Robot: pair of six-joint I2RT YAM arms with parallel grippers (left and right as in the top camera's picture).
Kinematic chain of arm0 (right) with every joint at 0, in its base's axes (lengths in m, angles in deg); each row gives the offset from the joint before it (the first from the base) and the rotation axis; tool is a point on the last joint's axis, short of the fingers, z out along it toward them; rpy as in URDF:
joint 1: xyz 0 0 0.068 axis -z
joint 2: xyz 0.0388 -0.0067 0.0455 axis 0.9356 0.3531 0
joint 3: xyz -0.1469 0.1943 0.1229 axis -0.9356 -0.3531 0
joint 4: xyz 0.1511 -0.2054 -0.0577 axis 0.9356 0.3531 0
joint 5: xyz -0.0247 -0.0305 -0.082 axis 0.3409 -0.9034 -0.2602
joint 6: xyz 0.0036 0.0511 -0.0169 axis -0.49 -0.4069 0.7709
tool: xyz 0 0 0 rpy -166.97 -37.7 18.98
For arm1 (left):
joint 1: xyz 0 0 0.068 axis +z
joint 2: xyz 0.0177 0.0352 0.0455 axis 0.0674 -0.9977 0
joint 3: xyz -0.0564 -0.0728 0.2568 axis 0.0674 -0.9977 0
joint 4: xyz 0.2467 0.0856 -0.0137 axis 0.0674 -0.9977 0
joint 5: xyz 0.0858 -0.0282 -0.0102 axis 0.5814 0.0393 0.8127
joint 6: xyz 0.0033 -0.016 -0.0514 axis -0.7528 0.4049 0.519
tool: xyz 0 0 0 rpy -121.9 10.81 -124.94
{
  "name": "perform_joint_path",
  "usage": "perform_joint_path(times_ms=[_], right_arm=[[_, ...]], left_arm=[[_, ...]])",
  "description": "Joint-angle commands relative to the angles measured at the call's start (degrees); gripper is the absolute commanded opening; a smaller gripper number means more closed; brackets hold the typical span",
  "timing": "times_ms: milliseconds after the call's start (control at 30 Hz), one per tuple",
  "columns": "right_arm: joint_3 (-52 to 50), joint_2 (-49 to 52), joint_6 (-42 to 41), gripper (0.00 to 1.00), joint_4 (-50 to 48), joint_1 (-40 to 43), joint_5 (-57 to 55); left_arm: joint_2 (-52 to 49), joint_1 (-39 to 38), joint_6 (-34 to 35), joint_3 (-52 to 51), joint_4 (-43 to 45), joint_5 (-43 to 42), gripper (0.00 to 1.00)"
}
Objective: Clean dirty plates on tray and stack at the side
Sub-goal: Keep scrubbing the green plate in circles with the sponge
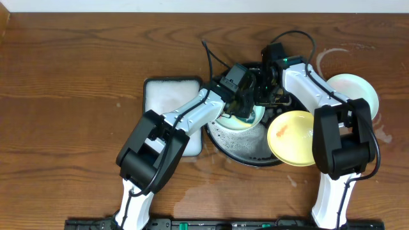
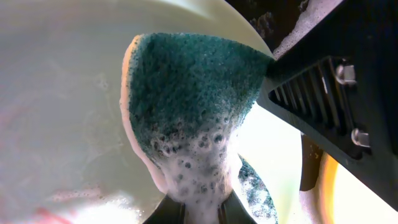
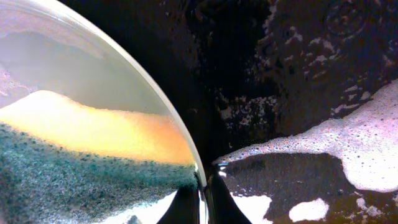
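**Plates, three, round and glossy.**
- You are holding the first pale mint-green plate [image 3: 93, 74] in your right gripper [image 3: 202, 202]. Its fingers are closing down to the thin rim's thickness, and the plate face is spreading left of them.
- The second pale mint-green plate [image 1: 353, 89] is lying on the brown wooden tabletop [image 1: 77, 76], well outside the right fingers. Only the overhead is showing it.
- The yellow plate [image 1: 291, 131], carrying an orange smear, is overlapping the tray rim near the right fingers.

**Sponge, one.** You are squeezing the coarse green scouring sponge [image 2: 193, 106] in your left gripper [image 2: 193, 211]. The fingers are clamping tight on its foamy lower end, and it is pressing on the held plate just ahead of them.

**Tray, one.** The large round black basin tray [image 3: 311, 93] is lying beneath the right fingers. The right wrist view is showing it wet and speckled, with white suds.

**White rectangular tray [image 1: 171, 102], one.** It is appearing in the overhead only.
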Motion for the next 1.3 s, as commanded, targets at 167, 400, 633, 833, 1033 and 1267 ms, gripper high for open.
perform_joint_path(times_ms=[167,400,633,833,1033,1267], right_arm=[[-1.05,1.68,-0.92,0.01,0.74,0.09,-1.42],[-1.05,1.68,-0.92,0.01,0.9,0.09,-1.42],[-1.05,1.68,-0.92,0.01,0.92,0.09,-1.42],[-1.05,1.68,-0.94,0.01,0.87,0.09,-1.42],[-1.05,1.68,-0.94,0.01,0.7,0.09,-1.4],[-1.05,1.68,-0.94,0.01,0.7,0.09,-1.4]], left_arm=[[-2.29,1.88,-0.74,-0.74,-7.23,19.58,0.08],[-2.29,6.51,-0.74,-0.74,-9.6,24.13,0.07],[-1.01,9.75,-0.72,-0.31,-9.55,27.02,0.07],[4.76,8.72,2.6,0.5,-9.57,24.37,0.08],[9.25,7.23,8.09,0.5,-8.85,11.72,0.07],[7.58,3.65,15.43,-1.38,-7.56,9.35,0.07]])
